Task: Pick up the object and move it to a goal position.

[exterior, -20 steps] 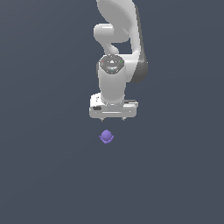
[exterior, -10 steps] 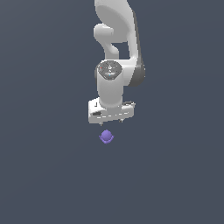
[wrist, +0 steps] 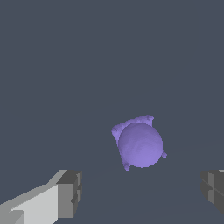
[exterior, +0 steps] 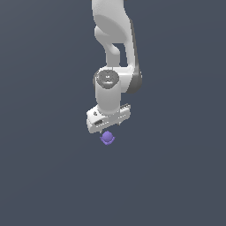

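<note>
Hovering wide apart, the fingers (wrist: 65, 194) flank the unlabelled purple object (wrist: 140, 144), seemingly without contact.

The white arm reaches down from above, its links folded at a bend before the wrist turns straight downward. The gripper (exterior: 107, 129) hangs at the bottom, its broad white body slightly tilted. In the wrist view the two fingers (wrist: 69, 193) stand well apart with nothing between the pads. From the exterior view the fingertips are hard to make out, probably pointing straight down.
</note>
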Tool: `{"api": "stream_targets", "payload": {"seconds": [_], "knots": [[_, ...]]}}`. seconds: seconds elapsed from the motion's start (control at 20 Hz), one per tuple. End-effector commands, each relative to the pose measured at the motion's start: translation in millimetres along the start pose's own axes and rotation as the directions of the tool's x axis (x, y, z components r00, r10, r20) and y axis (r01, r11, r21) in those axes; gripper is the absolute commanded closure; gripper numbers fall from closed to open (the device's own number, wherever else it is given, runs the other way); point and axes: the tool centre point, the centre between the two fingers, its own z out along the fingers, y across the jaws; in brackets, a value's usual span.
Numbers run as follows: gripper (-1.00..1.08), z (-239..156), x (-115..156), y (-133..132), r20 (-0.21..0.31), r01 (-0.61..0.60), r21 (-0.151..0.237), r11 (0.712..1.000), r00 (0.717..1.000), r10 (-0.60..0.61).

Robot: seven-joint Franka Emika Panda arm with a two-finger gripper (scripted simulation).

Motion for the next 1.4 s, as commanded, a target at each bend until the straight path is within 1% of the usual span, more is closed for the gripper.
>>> {"api": "stream_targets", "payload": {"seconds": [0.0, 0.3, 0.65, 0.9, 1.15, 1.35], "knots": [[-0.92, 6, 1, 4, -0.002, 0.069, -0.002, 0.998, 0.998, -0.069], [-0.92, 19, 2, 11, -0.007, 0.208, -0.007, 0.978, 0.978, -0.208], [-0.92, 27, 2, 16, -0.01, 0.306, -0.011, 0.952, 0.952, -0.306], [-0.92, 30, 2, 17, -0.012, 0.335, -0.012, 0.942, 0.942, -0.335], [-0.92, 32, 2, 17, -0.011, 0.333, -0.012, 0.943, 0.943, -0.333], [-0.92, 44, 2, 17, -0.011, 0.335, -0.012, 0.942, 0.942, -0.335]]}}
